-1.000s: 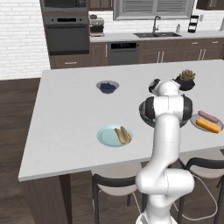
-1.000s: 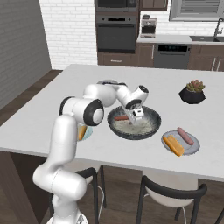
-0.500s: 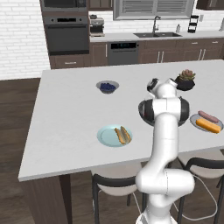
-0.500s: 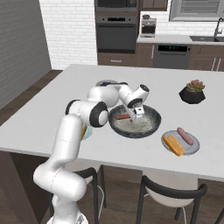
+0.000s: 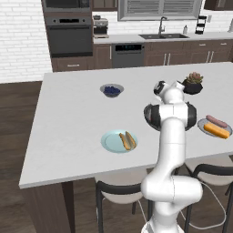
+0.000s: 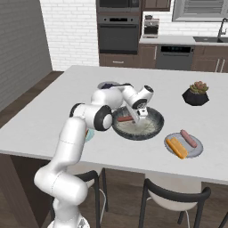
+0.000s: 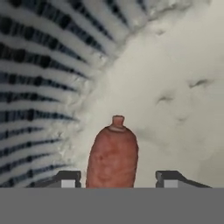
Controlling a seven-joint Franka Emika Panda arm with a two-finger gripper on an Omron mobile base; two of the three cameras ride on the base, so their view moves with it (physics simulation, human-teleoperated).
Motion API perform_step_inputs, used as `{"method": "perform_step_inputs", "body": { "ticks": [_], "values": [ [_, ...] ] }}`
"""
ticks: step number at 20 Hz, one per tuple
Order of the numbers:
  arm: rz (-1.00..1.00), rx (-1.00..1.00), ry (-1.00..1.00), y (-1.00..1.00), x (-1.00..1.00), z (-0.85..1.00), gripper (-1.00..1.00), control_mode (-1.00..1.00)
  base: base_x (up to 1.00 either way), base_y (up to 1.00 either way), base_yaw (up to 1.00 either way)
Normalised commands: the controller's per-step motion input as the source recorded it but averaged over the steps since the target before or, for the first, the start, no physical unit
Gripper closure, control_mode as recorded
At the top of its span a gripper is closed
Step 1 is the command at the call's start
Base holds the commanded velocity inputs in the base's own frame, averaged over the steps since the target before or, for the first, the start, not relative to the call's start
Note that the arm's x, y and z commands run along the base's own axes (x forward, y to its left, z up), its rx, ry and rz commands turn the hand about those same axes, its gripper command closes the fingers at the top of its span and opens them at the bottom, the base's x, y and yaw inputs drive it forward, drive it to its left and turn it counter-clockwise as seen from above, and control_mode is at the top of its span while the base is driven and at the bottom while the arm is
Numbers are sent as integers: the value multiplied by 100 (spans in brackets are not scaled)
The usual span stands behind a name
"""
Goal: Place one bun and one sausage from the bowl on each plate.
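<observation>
A small blue bowl of dark berries point(image 5: 111, 90) stands on the pale surface point(image 5: 73, 118) toward its far edge, left of the middle. A black faceted pot holding a reddish-green succulent point(image 6: 195, 93) sits near the far right part of the surface. Two dark-framed stools point(image 6: 173, 200) with pale seats are tucked under the near edge. Behind, along the white brick wall, a built-in black oven point(image 5: 67, 35) stands between dark wood cabinets point(image 5: 189, 57), with a dishwasher point(image 5: 127, 54), a sink and tap point(image 5: 161, 28), and a coffee machine point(image 5: 100, 26) on the rear counter.
</observation>
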Motion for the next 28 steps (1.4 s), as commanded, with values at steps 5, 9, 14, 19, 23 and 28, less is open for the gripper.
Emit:
{"method": "perform_step_inputs", "body": {
  "ticks": [5,9,14,19,23,28],
  "values": [
    [1,0,0,1,-2,-10,100,-100,0,0,0],
    [0,0,0,0,-31,28,100,-100,0,0,0],
    [0,0,0,7,-96,95,100,-100,0,0,0],
    [8,-4,0,75,-99,82,100,-100,0,0,0],
    [29,-11,0,100,-76,48,100,-100,0,0,0],
    [36,-11,3,99,-37,12,100,-100,0,0,0]
  ]
}}
